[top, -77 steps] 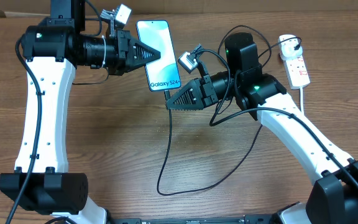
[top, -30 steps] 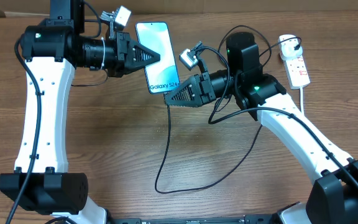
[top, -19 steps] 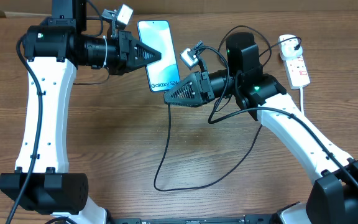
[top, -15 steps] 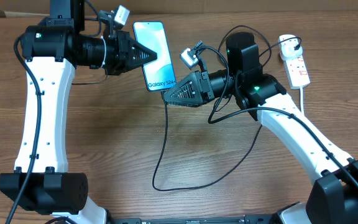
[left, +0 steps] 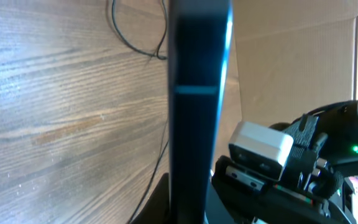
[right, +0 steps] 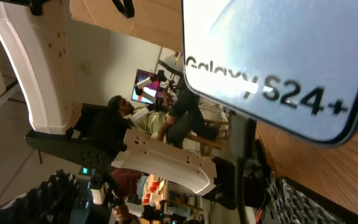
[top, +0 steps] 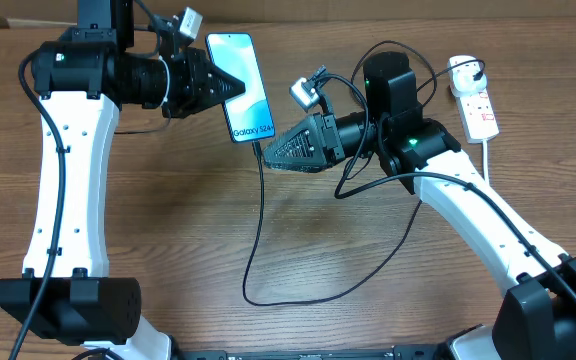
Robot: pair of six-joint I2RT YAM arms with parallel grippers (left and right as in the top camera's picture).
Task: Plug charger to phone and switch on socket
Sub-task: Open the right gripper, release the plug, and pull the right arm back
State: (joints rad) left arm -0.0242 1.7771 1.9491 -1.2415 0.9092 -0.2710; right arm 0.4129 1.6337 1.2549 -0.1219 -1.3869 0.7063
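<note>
In the overhead view my left gripper (top: 236,88) is shut on the phone (top: 240,70) and holds it above the table, its light blue screen up. The left wrist view shows the phone (left: 194,93) edge-on, rising dark between my fingers (left: 160,208). The charger (top: 258,220) hangs from the phone's bottom edge, loops over the table and runs right to its black plug (top: 466,69) in the socket (top: 478,108). My right gripper (top: 271,153) stands open just right of the connector (top: 260,147), holding nothing. In the right wrist view the cable (right: 243,146) drops from the phone (right: 278,56) between my spread pads (right: 306,202).
The socket's thick white cord (top: 491,160) trails toward the near right. Arm cables (top: 408,60) arch above the right arm. Both white arm links (top: 63,190) (top: 488,225) cross the wooden table (top: 168,250). A cardboard wall (left: 291,56) stands behind.
My right gripper has opened and let go of the connector. The left arm has carried the phone to the left and slightly back, and the cable has followed it.
</note>
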